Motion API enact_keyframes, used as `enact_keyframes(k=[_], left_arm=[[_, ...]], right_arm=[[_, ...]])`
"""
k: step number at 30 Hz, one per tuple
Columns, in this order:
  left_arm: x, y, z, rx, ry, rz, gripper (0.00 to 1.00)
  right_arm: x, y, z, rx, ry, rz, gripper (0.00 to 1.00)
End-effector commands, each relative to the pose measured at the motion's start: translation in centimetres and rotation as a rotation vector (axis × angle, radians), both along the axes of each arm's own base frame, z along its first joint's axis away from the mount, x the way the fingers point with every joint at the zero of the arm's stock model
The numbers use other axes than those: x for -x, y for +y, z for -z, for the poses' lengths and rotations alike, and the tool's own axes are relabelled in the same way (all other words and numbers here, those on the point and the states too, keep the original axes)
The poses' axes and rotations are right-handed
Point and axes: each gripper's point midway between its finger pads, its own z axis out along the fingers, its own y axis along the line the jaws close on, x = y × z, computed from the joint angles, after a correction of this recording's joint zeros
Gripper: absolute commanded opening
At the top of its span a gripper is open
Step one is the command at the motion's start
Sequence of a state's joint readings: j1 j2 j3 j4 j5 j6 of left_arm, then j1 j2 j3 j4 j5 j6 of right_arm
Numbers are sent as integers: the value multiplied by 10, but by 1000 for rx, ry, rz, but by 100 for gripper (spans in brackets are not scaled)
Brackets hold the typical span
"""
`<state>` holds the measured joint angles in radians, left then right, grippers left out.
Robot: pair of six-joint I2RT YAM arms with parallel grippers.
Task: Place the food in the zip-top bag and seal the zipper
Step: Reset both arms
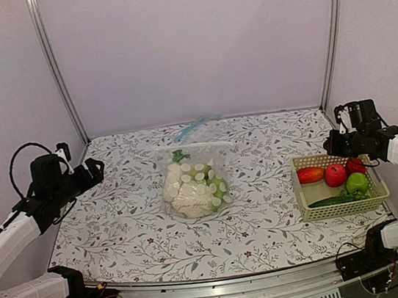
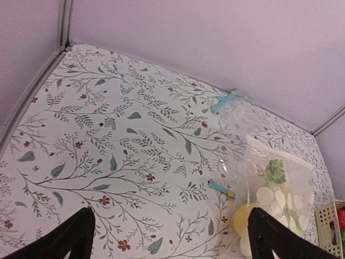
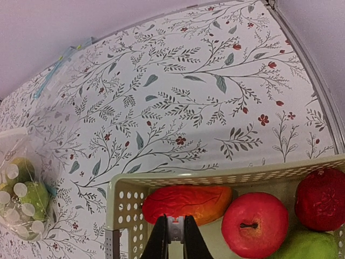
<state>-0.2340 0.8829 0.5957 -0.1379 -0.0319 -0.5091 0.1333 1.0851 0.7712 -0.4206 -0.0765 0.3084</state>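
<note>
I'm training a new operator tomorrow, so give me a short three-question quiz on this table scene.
1. True or false: the cucumber lies in the basket.
2. Which claw is open? A: left claw. B: right claw.
3. What holds the cauliflower?
Key: 1 true; 2 A; 3 the dotted bag.
</note>
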Motion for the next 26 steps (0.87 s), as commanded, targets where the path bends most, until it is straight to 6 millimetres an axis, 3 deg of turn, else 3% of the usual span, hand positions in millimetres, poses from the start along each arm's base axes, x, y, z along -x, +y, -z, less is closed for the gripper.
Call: enact_keyframes(k=[1,9,17,26], left_arm=[[1,59,13,-60,-13,-230,100],[7,97,19,-275,-128,-377,100],[18,99,44,-353,-140,-349,100],[20,100,43,-353,-149,-357,100]], right_arm=[[-15,-25,-23,2,-171,108,1],[-10,-52,-26,98,-322,197,2],[-4,-56,-18,125,-352,206,3],[-7,-54,-20,112,-360,200,3]])
